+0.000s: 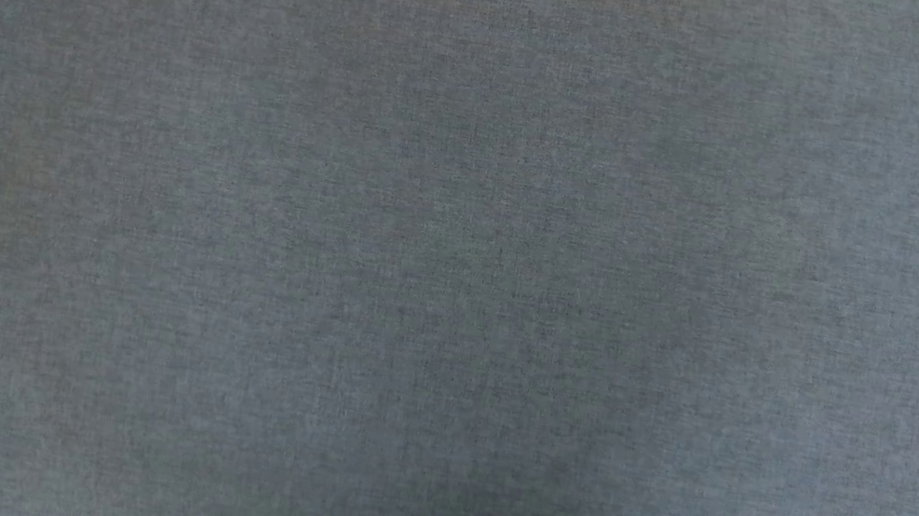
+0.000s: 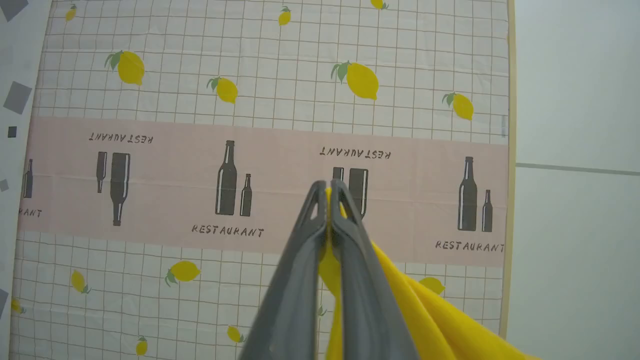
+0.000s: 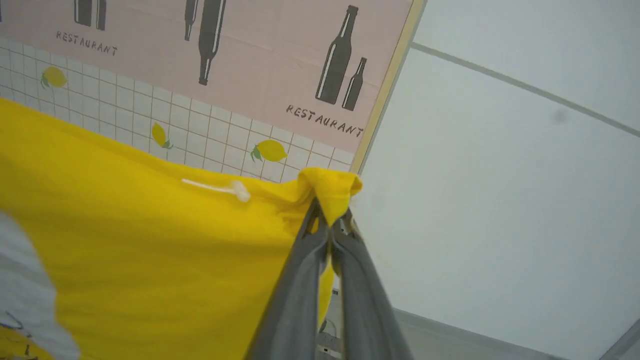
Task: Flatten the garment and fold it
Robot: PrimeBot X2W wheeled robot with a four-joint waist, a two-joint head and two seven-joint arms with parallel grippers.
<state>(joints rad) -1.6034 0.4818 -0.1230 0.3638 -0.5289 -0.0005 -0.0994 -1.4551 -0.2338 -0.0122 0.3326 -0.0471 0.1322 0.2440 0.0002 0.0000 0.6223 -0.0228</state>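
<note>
Visitor: Head camera first. What does it give you?

Me: Grey woven cloth point(image 1: 459, 258), close and soft. I can't tell what it belongs to.

Visitor: And your left wrist?

Me: My left gripper point(image 2: 328, 187) is pinched tight on a fold of the one yellow shirt point(image 2: 430, 310). It trails from my fingertips toward the lower right, in front of a patterned cloth. Beyond my fingers a pink band point(image 2: 165, 175) crosses that view. On it "RESTAURANT" reads twice upright in full and twice upside down, and a cut-off "ANT" sits at the left edge. A pale panel point(image 2: 575, 100) shows to the right.

Visitor: Right wrist?

Me: My right gripper point(image 3: 330, 220) is clamped on a bunched corner of the shirt point(image 3: 150, 240). The shirt's upper edge runs long from the pinch across to the left, and the cloth hangs below it. A white patch of print point(image 3: 25, 290) shows at the lower left, and a short white strand point(image 3: 220, 187) lies near the edge. Behind it I count three lemons point(image 3: 270, 150), three bottle pairs point(image 3: 345, 60) and "RESTAURANT" twice. A wooden strip runs just past my pinch.
</note>
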